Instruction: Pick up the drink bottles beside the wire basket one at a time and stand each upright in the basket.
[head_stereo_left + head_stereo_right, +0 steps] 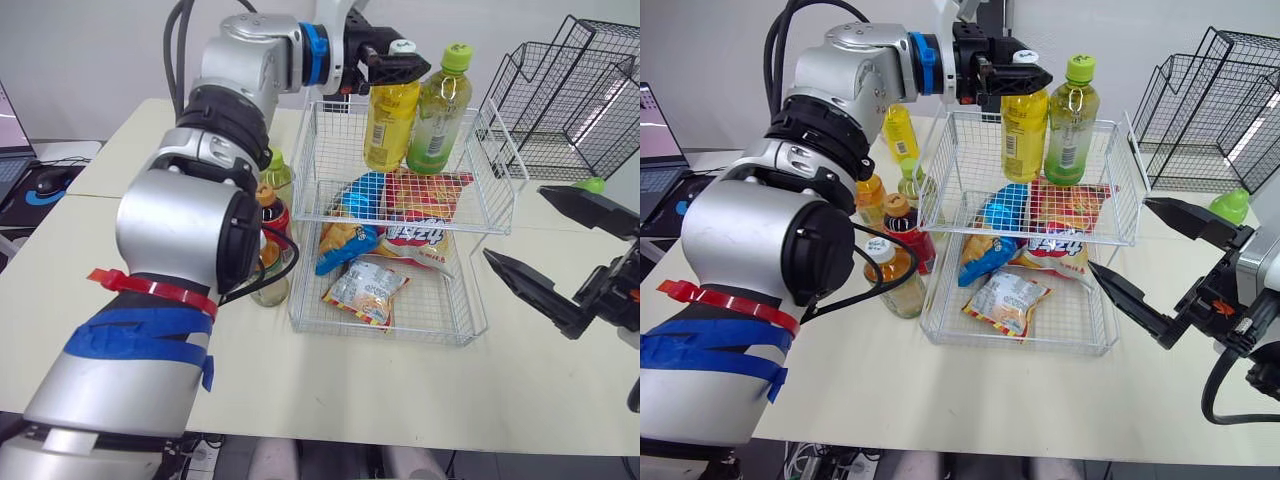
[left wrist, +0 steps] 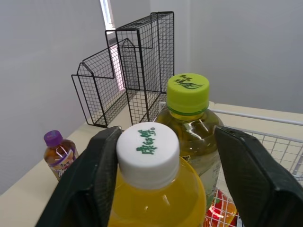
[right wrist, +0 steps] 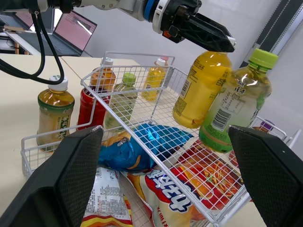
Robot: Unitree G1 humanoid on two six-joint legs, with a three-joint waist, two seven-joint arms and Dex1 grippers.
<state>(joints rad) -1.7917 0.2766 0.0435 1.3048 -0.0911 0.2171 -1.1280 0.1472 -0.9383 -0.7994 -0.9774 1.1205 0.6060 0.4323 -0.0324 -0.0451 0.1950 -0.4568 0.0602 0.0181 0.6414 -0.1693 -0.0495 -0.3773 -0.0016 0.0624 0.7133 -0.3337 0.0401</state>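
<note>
A two-tier white wire basket stands mid-table. In its upper tier a yellow drink bottle with a white cap and a green-capped tea bottle stand upright side by side. My left gripper is at the yellow bottle's cap, open, one finger against the cap and the other clear of it. Several more bottles stand to the left of the basket, among them a red one and an amber tea bottle. To the right of the basket my right gripper is open and holds nothing.
Snack bags lie in the basket's lower tier and under the two bottles. A black wire rack stands at the back right, with a purple-capped bottle near it. A laptop sits at the far left.
</note>
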